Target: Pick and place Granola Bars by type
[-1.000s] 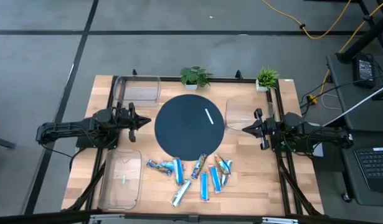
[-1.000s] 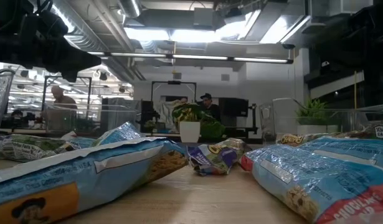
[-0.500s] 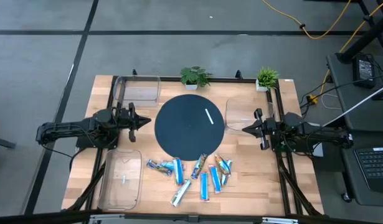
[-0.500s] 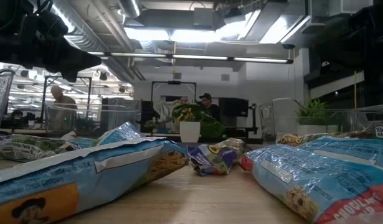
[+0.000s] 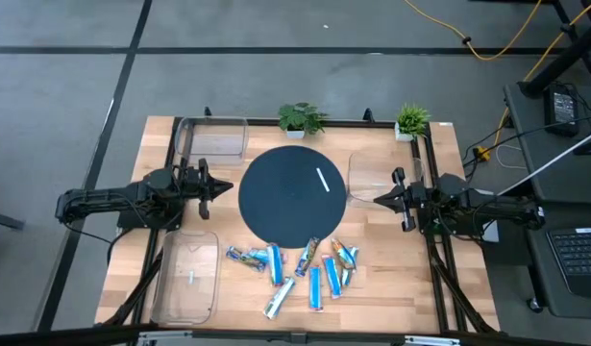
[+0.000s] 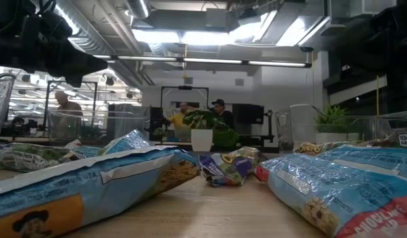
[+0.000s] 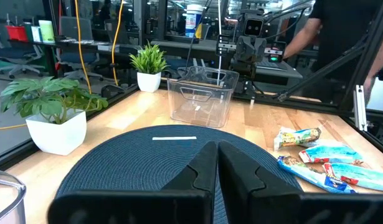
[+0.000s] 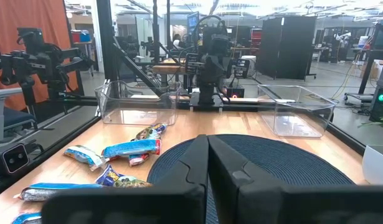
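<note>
Several granola bars [image 5: 295,269], mostly shiny blue and some silver or green, lie scattered flat on the wooden table near its front edge, just in front of a dark round mat [image 5: 293,197]. They also show in the low view [image 6: 229,165] and both wrist views [image 7: 322,158] [image 8: 126,152]. My left gripper [image 5: 230,187] hovers shut and level at the mat's left side [image 7: 217,158]. My right gripper [image 5: 376,199] hovers shut and level at the mat's right side [image 8: 208,149]. Neither is near the bars.
Clear plastic bins stand at the far left [image 5: 213,139], at the right beside the mat [image 5: 377,178] and at the near left [image 5: 187,279]. A thin white mark [image 5: 323,180] lies on the mat. Two potted plants [image 5: 300,119] [image 5: 411,120] stand at the far edge.
</note>
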`<state>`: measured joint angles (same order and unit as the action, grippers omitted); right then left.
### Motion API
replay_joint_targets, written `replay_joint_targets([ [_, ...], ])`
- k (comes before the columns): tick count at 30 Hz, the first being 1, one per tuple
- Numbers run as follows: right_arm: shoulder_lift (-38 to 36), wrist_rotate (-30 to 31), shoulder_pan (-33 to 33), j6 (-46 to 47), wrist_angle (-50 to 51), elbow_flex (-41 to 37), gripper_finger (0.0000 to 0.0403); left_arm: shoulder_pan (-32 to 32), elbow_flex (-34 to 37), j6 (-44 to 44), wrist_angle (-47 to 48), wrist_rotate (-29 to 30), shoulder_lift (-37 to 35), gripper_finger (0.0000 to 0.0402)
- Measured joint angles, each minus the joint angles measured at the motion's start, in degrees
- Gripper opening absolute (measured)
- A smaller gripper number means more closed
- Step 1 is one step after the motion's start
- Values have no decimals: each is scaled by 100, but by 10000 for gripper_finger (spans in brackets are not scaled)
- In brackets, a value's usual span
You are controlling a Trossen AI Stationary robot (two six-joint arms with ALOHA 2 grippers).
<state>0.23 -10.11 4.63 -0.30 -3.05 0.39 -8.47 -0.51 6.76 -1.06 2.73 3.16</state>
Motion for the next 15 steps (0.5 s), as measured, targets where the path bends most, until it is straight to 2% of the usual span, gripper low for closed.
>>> replay_joint_targets([
  [15, 0, 0, 2, -2, 0, -1, 14, 1, 0, 0, 1, 0, 0, 10],
])
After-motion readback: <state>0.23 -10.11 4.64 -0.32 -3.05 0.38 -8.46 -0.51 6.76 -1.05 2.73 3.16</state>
